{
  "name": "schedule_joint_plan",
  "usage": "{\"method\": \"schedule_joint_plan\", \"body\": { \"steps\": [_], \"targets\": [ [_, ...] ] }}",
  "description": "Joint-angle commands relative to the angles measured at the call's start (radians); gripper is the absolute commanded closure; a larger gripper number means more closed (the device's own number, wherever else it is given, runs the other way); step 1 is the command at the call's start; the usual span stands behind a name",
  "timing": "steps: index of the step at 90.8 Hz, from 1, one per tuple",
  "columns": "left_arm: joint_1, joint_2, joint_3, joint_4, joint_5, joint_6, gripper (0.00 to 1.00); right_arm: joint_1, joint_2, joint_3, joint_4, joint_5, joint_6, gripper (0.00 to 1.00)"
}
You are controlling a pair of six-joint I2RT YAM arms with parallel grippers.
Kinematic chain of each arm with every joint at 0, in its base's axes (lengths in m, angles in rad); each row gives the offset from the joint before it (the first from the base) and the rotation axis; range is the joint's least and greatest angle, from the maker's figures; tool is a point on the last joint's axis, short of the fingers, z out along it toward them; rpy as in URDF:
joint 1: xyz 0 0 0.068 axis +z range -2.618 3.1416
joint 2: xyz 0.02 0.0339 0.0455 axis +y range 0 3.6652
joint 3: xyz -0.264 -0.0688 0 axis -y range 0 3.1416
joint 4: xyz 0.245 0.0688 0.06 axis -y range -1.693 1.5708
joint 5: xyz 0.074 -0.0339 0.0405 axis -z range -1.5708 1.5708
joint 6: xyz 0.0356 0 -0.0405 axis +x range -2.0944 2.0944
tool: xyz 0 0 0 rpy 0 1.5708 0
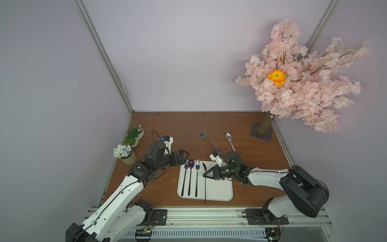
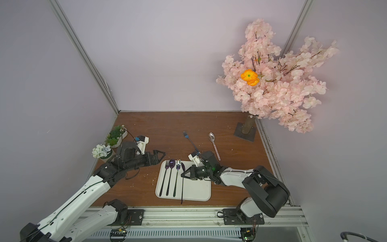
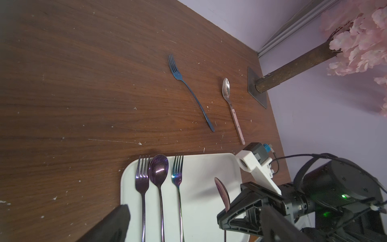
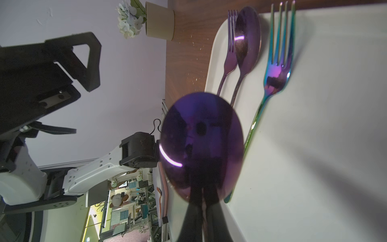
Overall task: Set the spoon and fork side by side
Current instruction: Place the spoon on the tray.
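Note:
A white tray [image 1: 219, 188] lies at the table's front middle. Side by side along its left part lie a purple fork [image 1: 185, 176], a purple spoon [image 1: 190, 174] and an iridescent fork [image 1: 197, 178], bowls and tines pointing away. My right gripper [image 1: 205, 175] is shut on another purple spoon [image 1: 204, 166], held on edge just right of the iridescent fork [image 4: 274, 69]; its handle [image 2: 182, 192] reaches past the tray's front rim. In the right wrist view its bowl [image 4: 201, 144] fills the middle. My left gripper [image 1: 184, 158] stands open and empty at the tray's far left corner.
A blue fork [image 1: 207, 141] and a silver spoon with a pink handle [image 1: 230, 140] lie on the wooden table behind the tray. A blossom tree's base [image 1: 261, 132] stands at the back right. Two small potted plants [image 1: 125, 154] sit by the left wall.

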Motion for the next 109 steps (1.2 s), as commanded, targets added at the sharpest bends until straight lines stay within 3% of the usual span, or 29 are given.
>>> {"method": "schedule_joint_plan", "body": {
  "steps": [1, 45, 109],
  "targets": [
    [0.01, -0.02, -0.008, -0.014, -0.017, -0.02, 0.0, -0.002, 0.025, 0.025, 0.037, 0.011, 0.01, 0.99],
    [0.01, -0.045, -0.025, -0.025, -0.012, -0.032, 0.0, -0.024, 0.143, 0.107, -0.006, 0.076, 0.021, 0.96],
    [0.01, -0.064, -0.027, -0.045, -0.022, -0.033, 0.0, -0.031, 0.191, 0.167, -0.185, 0.136, -0.047, 0.84]
  ]
}}
